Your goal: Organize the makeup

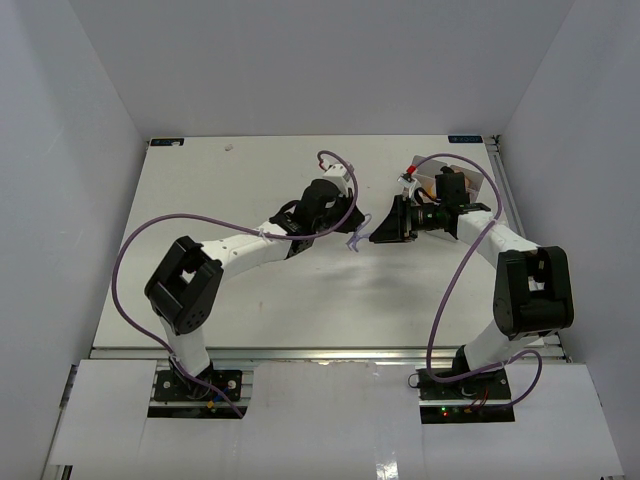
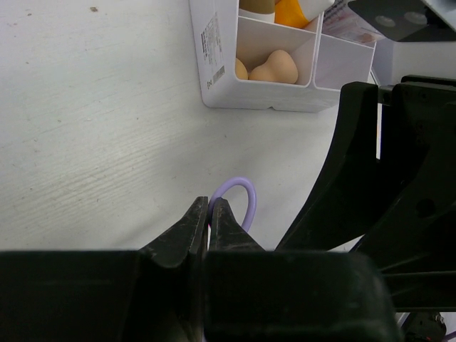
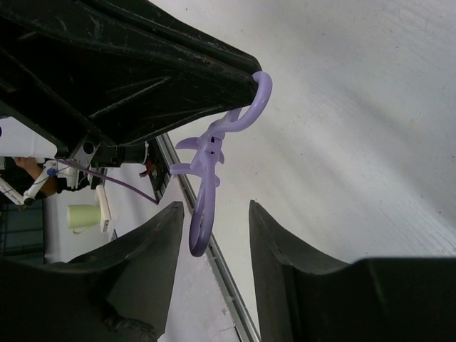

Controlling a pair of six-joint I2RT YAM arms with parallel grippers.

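Note:
My left gripper (image 1: 349, 229) is shut on the top loop of the purple looped tool (image 1: 357, 241) and holds it above the table. In the left wrist view the loop (image 2: 244, 198) sticks out past the closed fingertips of the left gripper (image 2: 211, 204). My right gripper (image 1: 379, 231) faces it, open. In the right wrist view the tool (image 3: 211, 158) hangs from the left gripper's tip, its lower loop between the right gripper's (image 3: 215, 208) spread fingers, close to the left one, touching neither. Beige egg sponges (image 2: 271, 67) and an orange tube (image 2: 292, 13) lie in the tray.
The white compartment tray (image 2: 214, 57) stands at the back right of the table, mostly hidden under the right arm in the top view. A pink packet (image 2: 347, 23) sits in its far compartment. Purple cables loop over both arms.

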